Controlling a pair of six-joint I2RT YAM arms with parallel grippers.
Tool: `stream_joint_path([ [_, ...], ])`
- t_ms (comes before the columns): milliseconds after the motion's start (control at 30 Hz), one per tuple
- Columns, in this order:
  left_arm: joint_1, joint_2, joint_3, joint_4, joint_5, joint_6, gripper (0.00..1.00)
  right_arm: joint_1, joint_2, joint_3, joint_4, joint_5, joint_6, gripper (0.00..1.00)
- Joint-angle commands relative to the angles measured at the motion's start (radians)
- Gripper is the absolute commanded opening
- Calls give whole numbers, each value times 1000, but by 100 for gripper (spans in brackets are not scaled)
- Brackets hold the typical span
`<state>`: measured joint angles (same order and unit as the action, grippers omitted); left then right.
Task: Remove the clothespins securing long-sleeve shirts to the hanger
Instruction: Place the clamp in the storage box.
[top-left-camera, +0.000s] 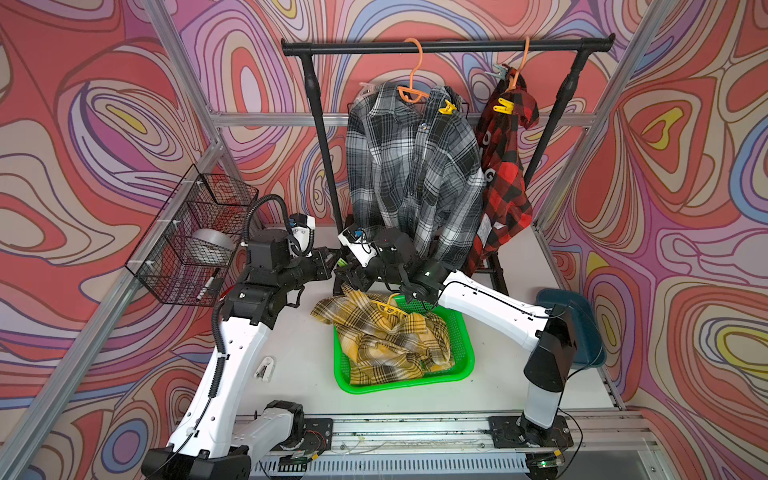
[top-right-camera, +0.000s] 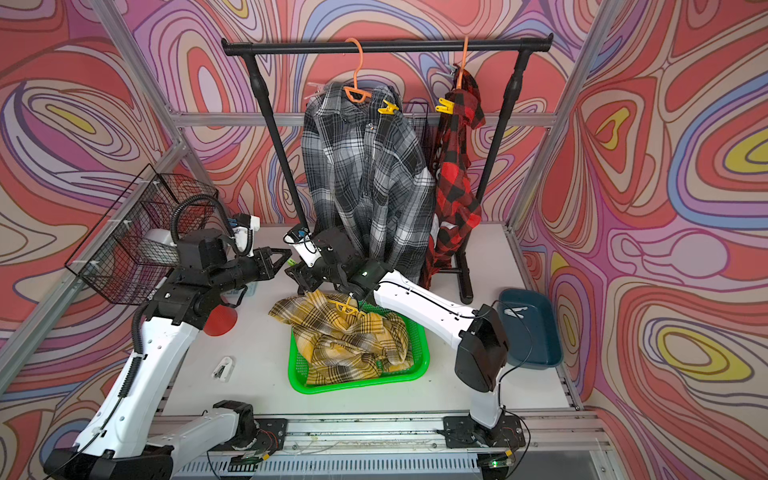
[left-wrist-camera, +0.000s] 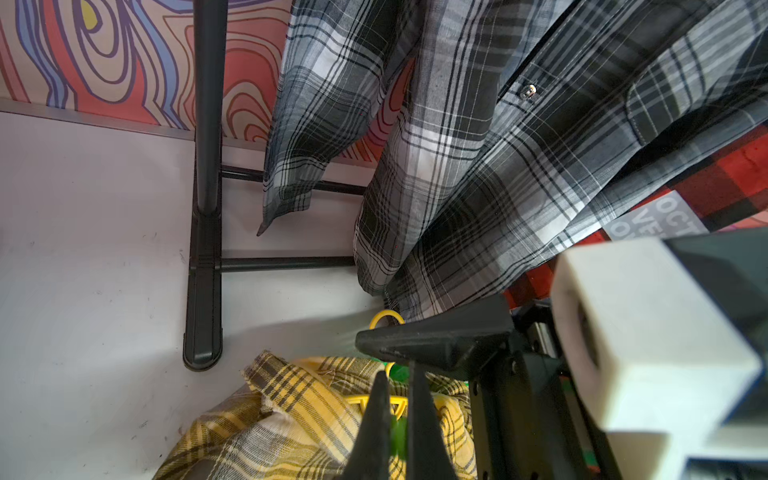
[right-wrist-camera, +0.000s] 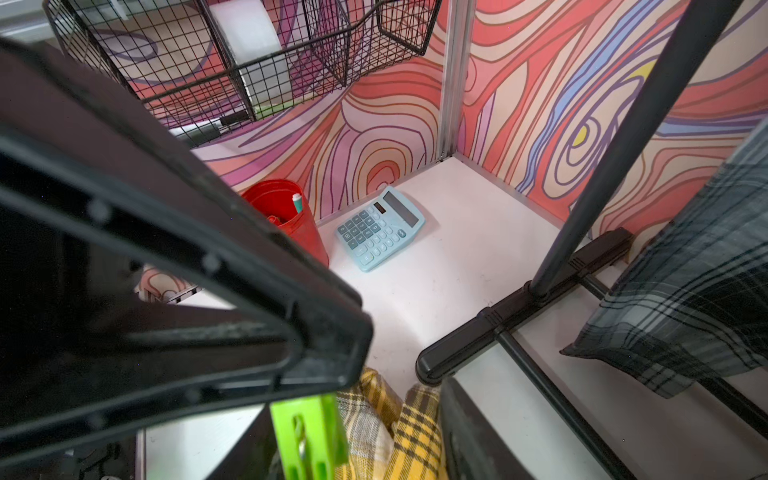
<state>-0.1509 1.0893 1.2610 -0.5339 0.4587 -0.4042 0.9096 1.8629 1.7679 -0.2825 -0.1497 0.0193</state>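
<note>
My left gripper (left-wrist-camera: 399, 399) is shut on a green clothespin (right-wrist-camera: 309, 436) well above the table. My right gripper (right-wrist-camera: 353, 428) stands open around that pin, whose far side is clear of the other finger. The grey plaid shirt (top-left-camera: 415, 166) hangs on an orange hanger (top-left-camera: 411, 83) with a yellow clothespin (top-left-camera: 447, 109) and a pale one (top-left-camera: 365, 88). The red-black shirt (top-left-camera: 505, 178) carries a yellow pin (top-left-camera: 503, 106) and a teal pin (top-left-camera: 496, 72). The yellow plaid shirt (top-left-camera: 386, 332) lies in the green basket (top-left-camera: 465, 353) with a yellow hanger (top-left-camera: 388, 305).
The black rack (top-left-camera: 449, 45) has a foot (left-wrist-camera: 203, 291) close to both grippers. A wire basket (top-left-camera: 195, 232) hangs at the left, above a red cup (right-wrist-camera: 291, 220) and a calculator (right-wrist-camera: 380, 228). A blue tray (top-right-camera: 532, 328) sits right. A white stapler (top-left-camera: 264, 368) lies on the table.
</note>
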Motion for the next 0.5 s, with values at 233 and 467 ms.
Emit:
stream_joint_path([
  [233, -4, 13, 17, -35, -6, 23, 0, 2, 13, 43, 3, 15, -23, 45],
  [467, -5, 24, 27, -43, 9, 25, 0, 2, 33, 70, -9, -2, -28, 33],
])
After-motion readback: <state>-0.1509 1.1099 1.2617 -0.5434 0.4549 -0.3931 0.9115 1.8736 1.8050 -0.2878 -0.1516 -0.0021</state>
